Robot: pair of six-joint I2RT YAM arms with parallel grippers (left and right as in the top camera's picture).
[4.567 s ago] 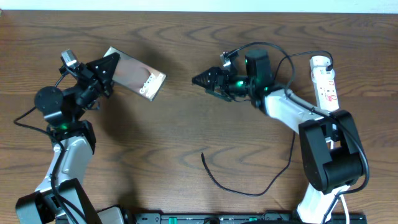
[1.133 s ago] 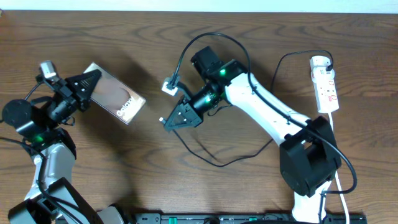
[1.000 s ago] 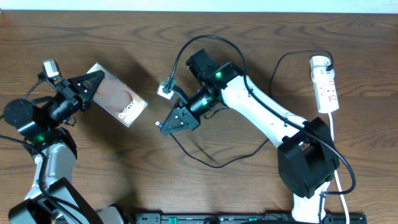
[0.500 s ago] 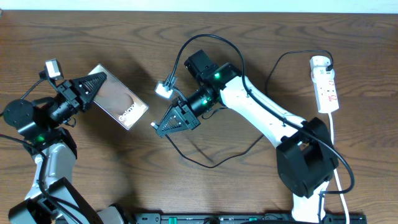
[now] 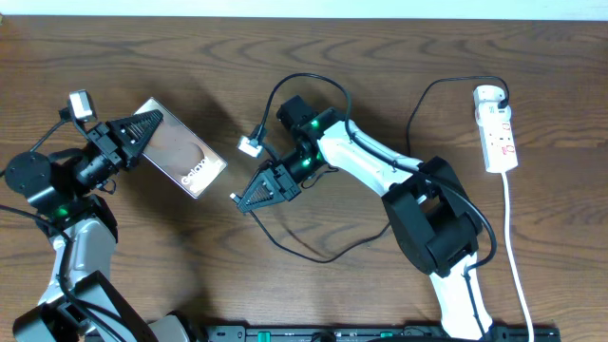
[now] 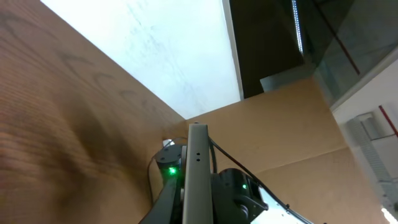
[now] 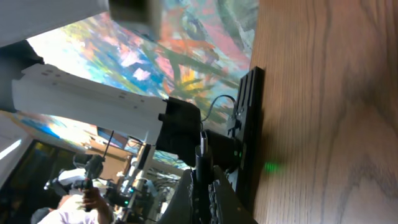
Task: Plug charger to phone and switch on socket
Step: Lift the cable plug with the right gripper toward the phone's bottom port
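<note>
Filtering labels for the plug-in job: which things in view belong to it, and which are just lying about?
Job: phone, gripped by left hand; charger, tip end in right hand; socket.
Lying about: socket's white cord; black rail at the front edge.

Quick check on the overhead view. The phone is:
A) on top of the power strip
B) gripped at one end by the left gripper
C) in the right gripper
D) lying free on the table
B: the left gripper is shut on the phone at the end away from its sticker. The right gripper holds the charger near its tip, and the power strip lies far off to the right.
</note>
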